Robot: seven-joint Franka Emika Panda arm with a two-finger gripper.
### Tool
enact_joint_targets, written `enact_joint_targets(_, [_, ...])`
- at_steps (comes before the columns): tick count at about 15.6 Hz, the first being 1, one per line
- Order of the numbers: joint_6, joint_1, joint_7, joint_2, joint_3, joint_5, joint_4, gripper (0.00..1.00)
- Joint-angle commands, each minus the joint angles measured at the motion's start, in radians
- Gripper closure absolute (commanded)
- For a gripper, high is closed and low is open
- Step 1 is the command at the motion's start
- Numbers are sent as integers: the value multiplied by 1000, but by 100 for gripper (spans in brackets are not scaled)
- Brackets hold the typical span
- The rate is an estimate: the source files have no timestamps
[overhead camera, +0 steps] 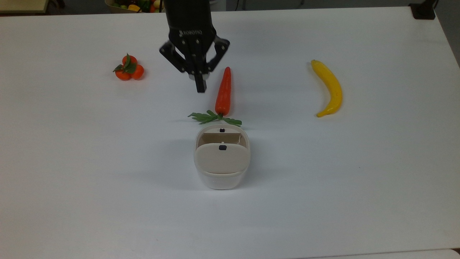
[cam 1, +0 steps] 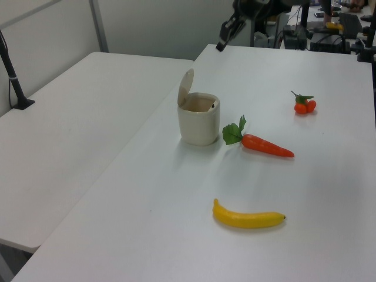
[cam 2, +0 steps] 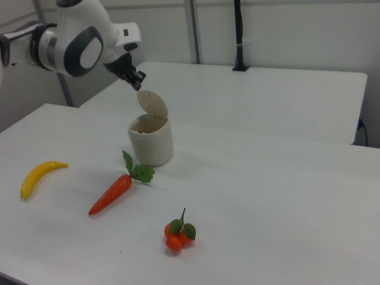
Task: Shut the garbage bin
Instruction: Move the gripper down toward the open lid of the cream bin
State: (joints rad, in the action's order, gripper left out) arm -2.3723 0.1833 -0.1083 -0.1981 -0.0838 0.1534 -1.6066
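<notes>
- Desk (overhead camera: 72, 180): a wide white surface that carries everything, with a second white desk just beside it in the left view.
- Robot arm: black wrist and tool (overhead camera: 200, 87) in the air over the desk's far half in the top view, above the spot between the tangerines and the carrot's tip. Its two fingers are pressed together into one narrow point, clenched on nothing.
- Garbage bin (overhead camera: 221, 169): a small cream tub near the desk's middle, well apart from the tool. Its flat beige lid (cam 1: 185, 88) stands up on its hinge, so the bin is open.
- Banana (overhead camera: 329, 88): yellow, on the top view's right, well apart from the bin.
- Carrot (overhead camera: 223, 91): orange, with its green leaves just beside the bin's rim.
- Tangerines (overhead camera: 129, 68): a small leafy cluster on the top view's left.
- Step in hand, as a judgement: the approach. The next move calls for bringing the clenched tip behind the raised lid and pushing it down until the black latch (overhead camera: 222, 148) meets the rim.
</notes>
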Motion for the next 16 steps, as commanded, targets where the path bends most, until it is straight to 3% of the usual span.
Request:
enact_joint_targets(1, [-65,24,-28,-69,-17,0,56,100])
enact_joint_targets(11, [-408,24,-22,-210,-17,-3,93,100])
enact_joint_targets(16, [-481,35,-16,-258,-14,-5,86,100])
